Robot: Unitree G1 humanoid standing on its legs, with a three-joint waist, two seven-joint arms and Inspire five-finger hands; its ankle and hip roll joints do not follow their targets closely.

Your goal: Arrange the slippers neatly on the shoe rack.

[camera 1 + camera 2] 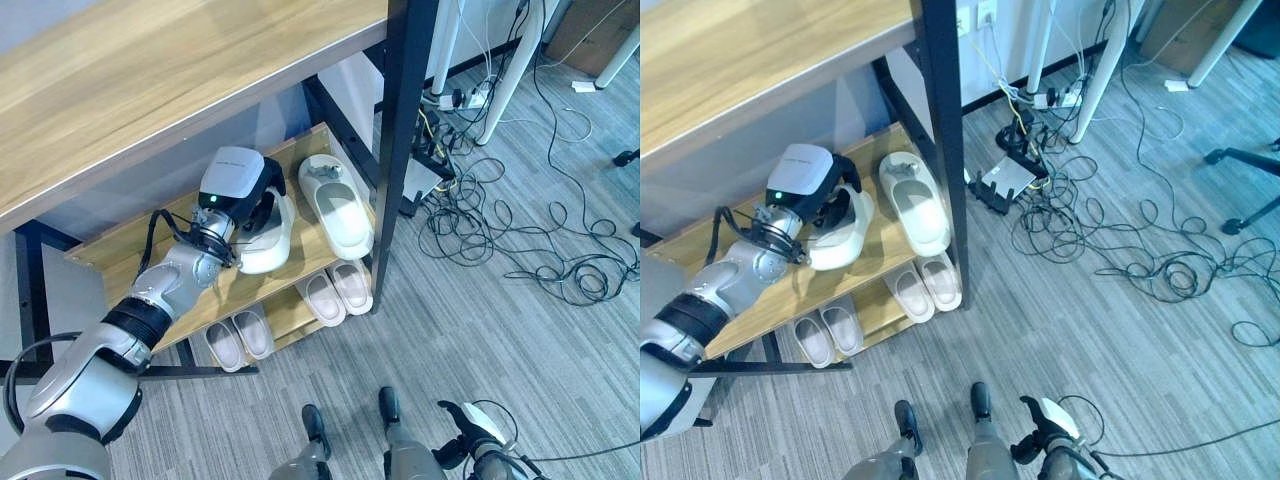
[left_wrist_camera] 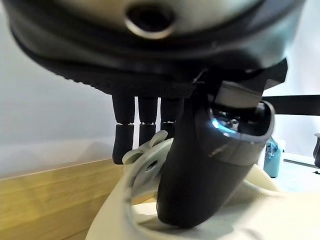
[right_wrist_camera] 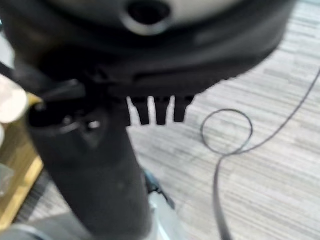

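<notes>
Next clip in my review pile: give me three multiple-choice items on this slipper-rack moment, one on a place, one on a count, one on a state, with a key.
1. Where is the slipper that the left hand holds?
A. on the upper shelf of the shoe rack
B. on the carpet
C. on the lower shelf

2. How many slippers lie on the lower shelf?
A. two
B. four
C. six

3. What is the left hand doing?
A. hanging open above the rack
B. gripping a slipper, thumb inside it
C. pressing flat on the table top

Key: 1 A, the held cream slipper rests on the upper shelf beside a second cream slipper. 2 B, two pairs lie side by side on the lower shelf. 3 B, the left wrist view shows the thumb in the slipper's opening and the fingers beyond its edge.
</notes>
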